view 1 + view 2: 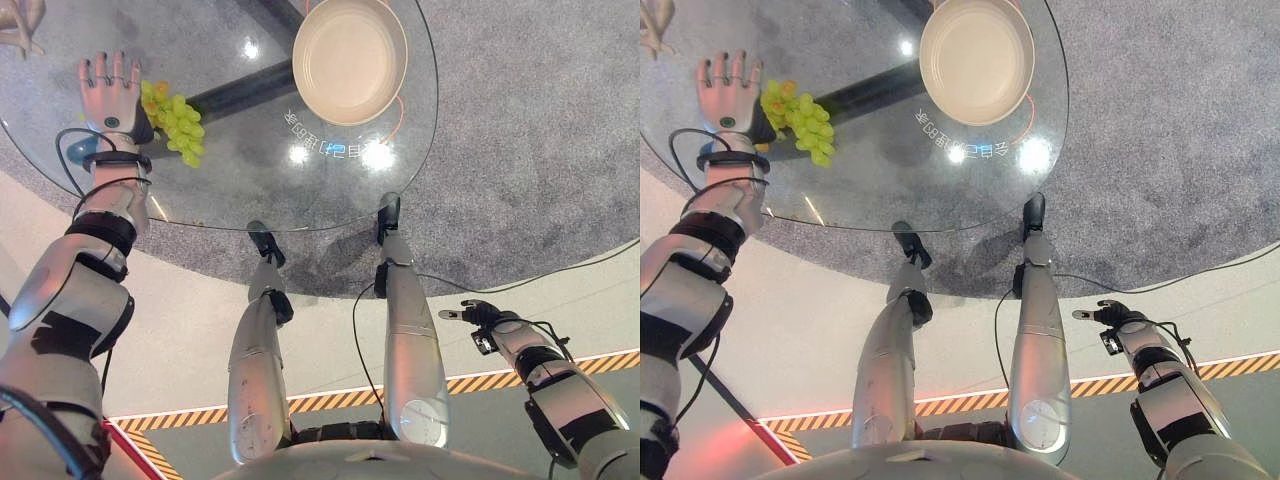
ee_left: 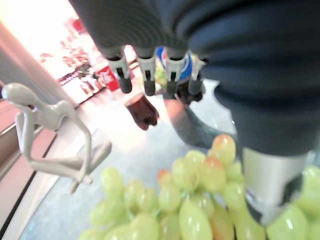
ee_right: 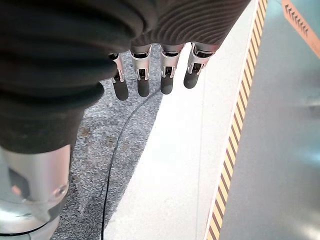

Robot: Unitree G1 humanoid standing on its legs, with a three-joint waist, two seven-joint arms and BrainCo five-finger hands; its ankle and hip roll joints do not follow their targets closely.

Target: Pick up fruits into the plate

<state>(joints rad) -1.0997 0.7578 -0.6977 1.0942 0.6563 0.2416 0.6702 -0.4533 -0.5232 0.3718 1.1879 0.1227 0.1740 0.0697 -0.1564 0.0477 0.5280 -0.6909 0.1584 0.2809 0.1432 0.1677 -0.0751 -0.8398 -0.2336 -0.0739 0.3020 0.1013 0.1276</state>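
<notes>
Right hand (image 1: 478,314) idle by the robot's side, fingers relaxed. Left hand (image 1: 108,92) flat, fingers straight — green grape bunch (image 1: 173,124) just beside its thumb, apparently ungrasped. Beyond, cream plate (image 1: 349,60) empty — transfer outstanding.

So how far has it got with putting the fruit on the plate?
Nothing is done yet: the plate is bare. The left hand is at the grapes on the glass table, fingers straight, thumb beside the bunch. Gripping, lifting and carrying them over remain. The right hand hangs low, open.
</notes>
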